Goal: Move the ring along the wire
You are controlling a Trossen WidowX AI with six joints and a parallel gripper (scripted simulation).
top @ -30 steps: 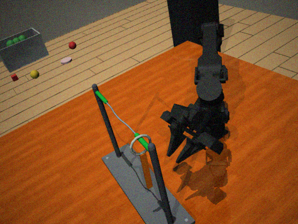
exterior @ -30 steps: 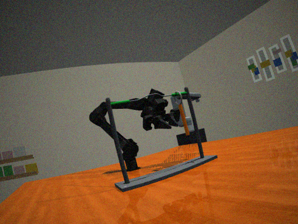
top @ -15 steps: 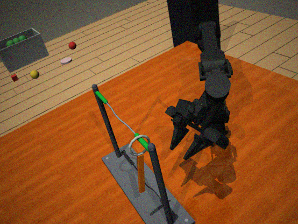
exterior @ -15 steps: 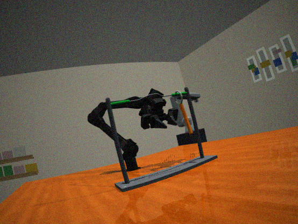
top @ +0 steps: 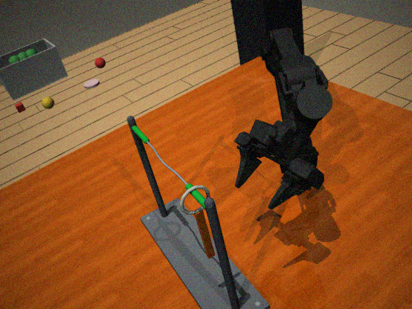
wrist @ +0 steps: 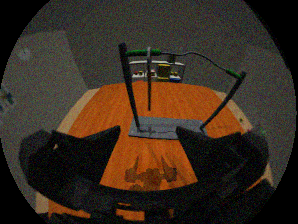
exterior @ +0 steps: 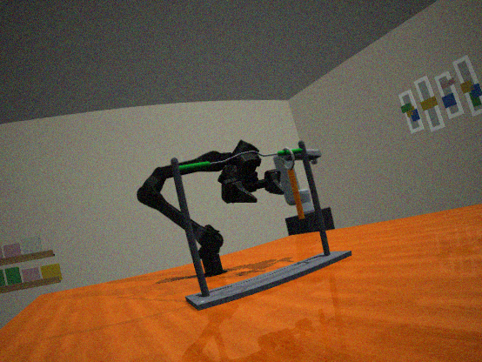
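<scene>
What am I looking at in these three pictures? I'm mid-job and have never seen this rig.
A dark robot arm works at an orange table. Its end effector is open and holds nothing.

The top view looks down from above, the exterior view from the table's far side, and the wrist view out between the fingers.

On the table a grey base plate carries two posts with a wire between them, green at both ends and thin grey in the middle. The ring hangs on the green part by one post, its orange handle dangling, apart from the arm.
</scene>
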